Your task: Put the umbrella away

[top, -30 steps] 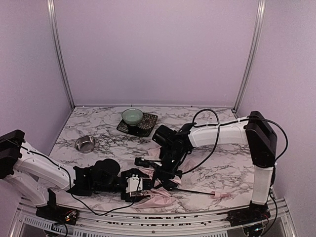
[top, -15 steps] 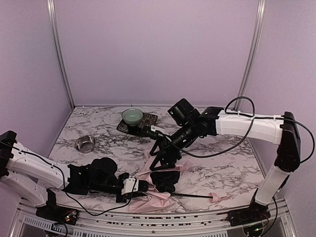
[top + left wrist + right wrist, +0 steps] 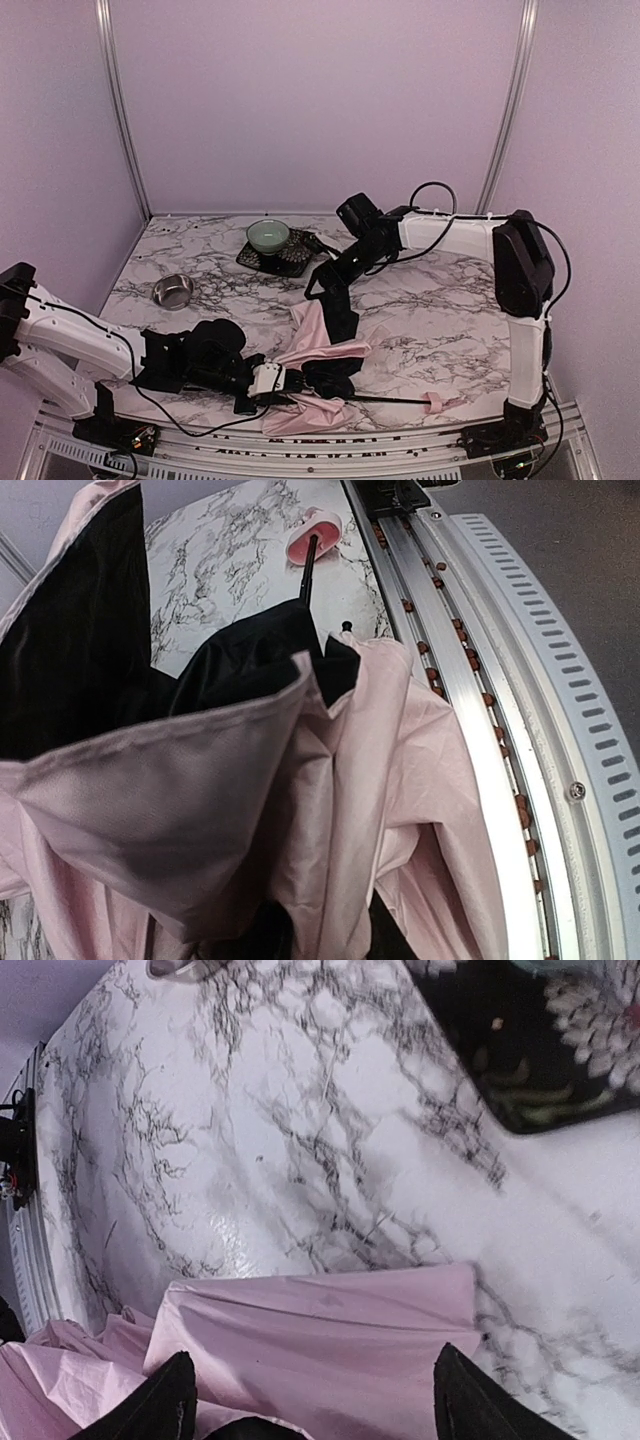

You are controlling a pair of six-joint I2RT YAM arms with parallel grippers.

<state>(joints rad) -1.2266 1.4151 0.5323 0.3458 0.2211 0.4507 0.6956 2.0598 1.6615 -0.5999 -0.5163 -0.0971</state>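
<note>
Right wrist view: right fingers black and spread wide apart, clamped on nothing, hanging just over a flat fold of the half-folded umbrella of pale pink cloth with black lining. Past that, white marble table with grey veins, then a corner of a dark flowered mat.

Left wrist view: left fingers hidden under bunched cloth, so can't tell if shut or apart. Further out, a thin black shaft leading to a small pink handle lying on the table, close to the silver metal rail.

Top view: left fingers pushed into the near end of the umbrella, right fingers just above the far end, with one pink flap standing up there. Umbrella at the near middle of the table, between both arms, well apart from the pale green bowl and the small steel bowl.

Probably light. Cloth soft, floppy and slippery, likely to slide or stretch when pulled. Thin ribs likely easy to bend, so no hard squeezing. Best to take hold of the stiff shaft or handle, and to use the cloth only for tucking flaps in.

Whole shape and both arms: top view only. Gap between the right fingers: right wrist view only. Lining up close: left wrist view only.
</note>
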